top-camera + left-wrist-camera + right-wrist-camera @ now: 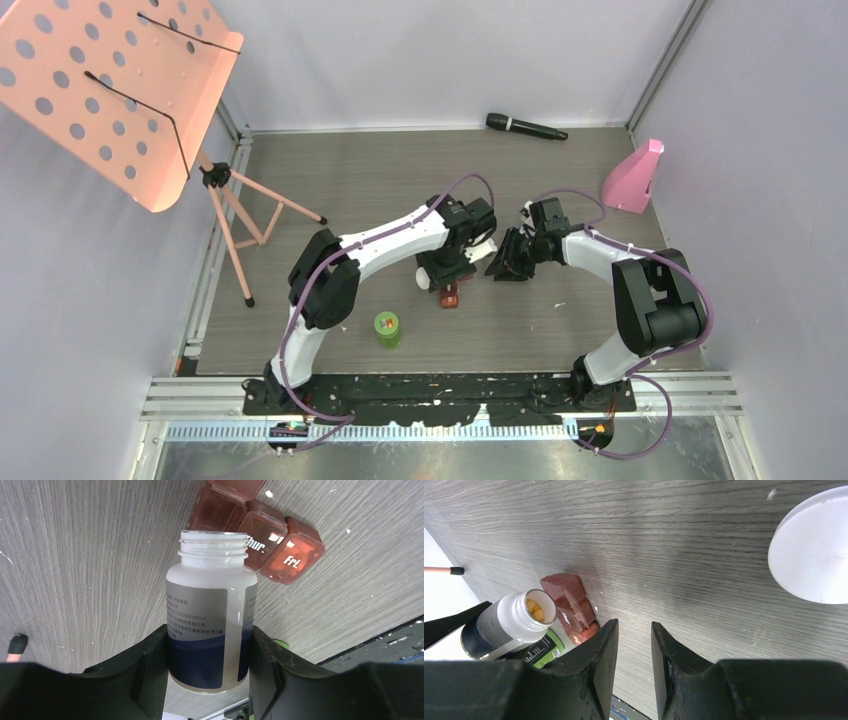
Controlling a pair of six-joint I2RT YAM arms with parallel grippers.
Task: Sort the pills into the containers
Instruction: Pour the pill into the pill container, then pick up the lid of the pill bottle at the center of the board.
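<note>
At mid-table the left gripper clamps an uncapped white bottle with yellow pills inside; its grey-and-navy label print is too fine to read. Just beside it lies the reddish-brown case, lids marked "Thur." and "Fri.". The right gripper stands ajar, empty.

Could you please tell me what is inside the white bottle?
A few yellow pills show through the open mouth of the white bottle. Its opaque body hides how many more lie deeper.
</note>
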